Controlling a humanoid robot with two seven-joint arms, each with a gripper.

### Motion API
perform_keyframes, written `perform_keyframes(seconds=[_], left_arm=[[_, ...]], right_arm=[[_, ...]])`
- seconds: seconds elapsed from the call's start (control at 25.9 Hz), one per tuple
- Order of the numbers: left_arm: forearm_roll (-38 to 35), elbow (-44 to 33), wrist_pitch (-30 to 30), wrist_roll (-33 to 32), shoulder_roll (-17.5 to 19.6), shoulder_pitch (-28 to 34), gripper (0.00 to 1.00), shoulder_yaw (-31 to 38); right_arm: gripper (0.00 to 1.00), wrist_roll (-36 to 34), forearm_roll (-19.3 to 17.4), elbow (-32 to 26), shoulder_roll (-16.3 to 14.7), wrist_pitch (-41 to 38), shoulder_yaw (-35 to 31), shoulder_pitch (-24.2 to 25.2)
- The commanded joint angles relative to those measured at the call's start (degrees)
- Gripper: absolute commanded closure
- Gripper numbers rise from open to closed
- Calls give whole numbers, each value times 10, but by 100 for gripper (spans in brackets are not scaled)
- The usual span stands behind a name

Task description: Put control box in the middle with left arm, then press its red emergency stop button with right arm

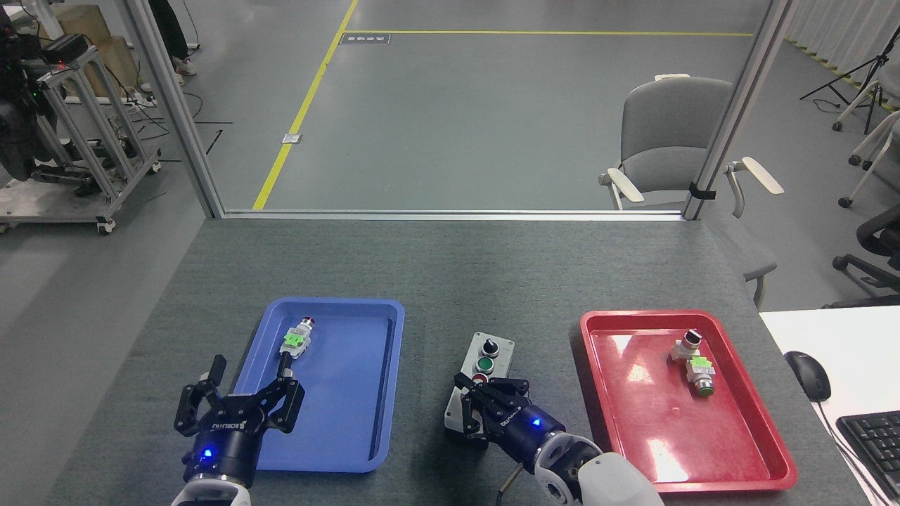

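A right gripper (485,393) is covering the near end of a grey control box (485,365) (centre table); a left gripper (242,393), fingers spread, is hovering at eight o'clock.

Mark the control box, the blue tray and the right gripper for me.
control box (492,351): head view, light grey top face between black knob and green button.
blue tray (351,393): head view, bare floor.
right gripper (485,400): head view, midway between fingertips, over the box's near end.
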Motion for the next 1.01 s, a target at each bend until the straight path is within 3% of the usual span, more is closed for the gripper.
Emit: perform_keyframes(seconds=[0.0, 0.19, 0.23, 0.27, 0.31, 0.35, 0.7, 0.85, 0.97], left_arm=[[-7, -22, 2, 18, -14, 1, 1, -1], [-29, -20, 1, 26, -24, 1, 1, -3], [-29, -14, 0, 26, -33, -2, 1, -5], [-30, -6, 0, 25, -48, -6, 1, -7], [-31, 7, 1, 25, -58, -8, 1, -7], [-34, 25, 4, 27, -64, -9, 1, -7], [-32, 84, 5, 133, -66, -23, 1, -6], [-29, 86, 5, 114, -68, -26, 1, -5], [-27, 84, 2, 63, -88, -24, 1, 1]], right_arm=[[100, 8, 1, 11, 2, -1, 6, 1], [100, 5, -2, 25, 6, 2, 1, 1], [96, 5, -2, 25, 6, 7, -2, 1], [72, 3, -1, 25, 5, 12, -3, 0], [40, 2, -3, 24, 6, 20, -5, -2], [0, 1, -4, 20, 5, 29, -15, -5], [0, 3, -7, -46, -17, 5, -258, -12], [0, 5, -3, -46, -48, 6, -365, 9], [0, 3, -2, -47, -44, 7, -432, 58]])
